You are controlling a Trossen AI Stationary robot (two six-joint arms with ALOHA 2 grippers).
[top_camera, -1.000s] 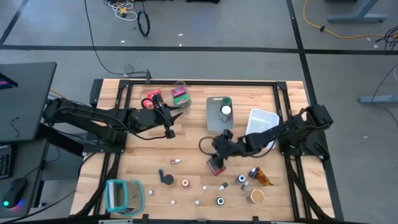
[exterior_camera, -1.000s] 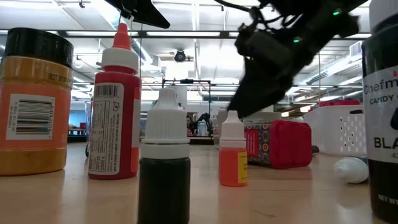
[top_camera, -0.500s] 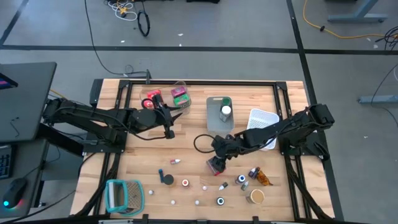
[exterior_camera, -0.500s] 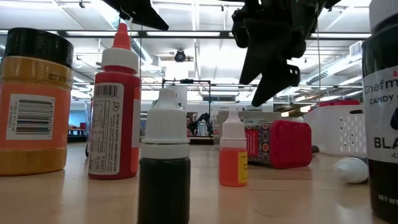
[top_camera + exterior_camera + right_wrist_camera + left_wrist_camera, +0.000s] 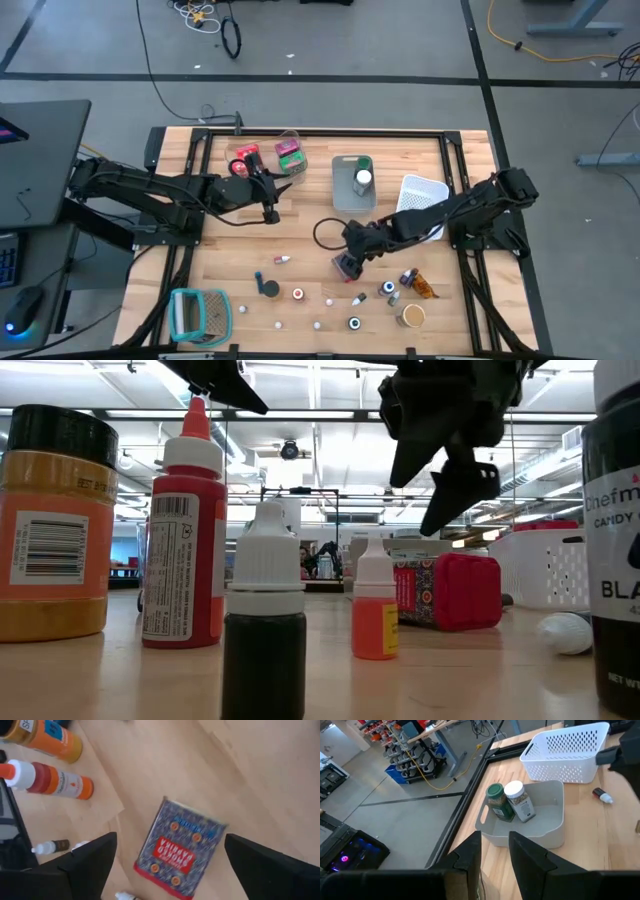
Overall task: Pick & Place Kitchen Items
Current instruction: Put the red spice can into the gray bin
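My right gripper [image 5: 172,857] hangs open above a red packet [image 5: 182,847] that lies flat on the table near its middle [image 5: 347,265]. Its fingers stand wide on either side of the packet, clear of it. In the low view the gripper [image 5: 440,470] hangs well above the packet [image 5: 450,592]. My left gripper [image 5: 271,208] waits left of centre, narrowly open and holding nothing. Small capped bottles [image 5: 298,293], a red bottle [image 5: 420,285] and a brown jar [image 5: 410,316] stand or lie along the near side.
A grey bin [image 5: 352,185] with two jars sits at the far middle, with a white basket [image 5: 420,195] to its right. A clear bin [image 5: 290,152] with red and green packets is far left. A teal-and-white holder [image 5: 200,312] sits at the near left corner.
My right gripper has turned and moved mostly level above the red packet, fingers spread open. The packet has stayed where it lay.
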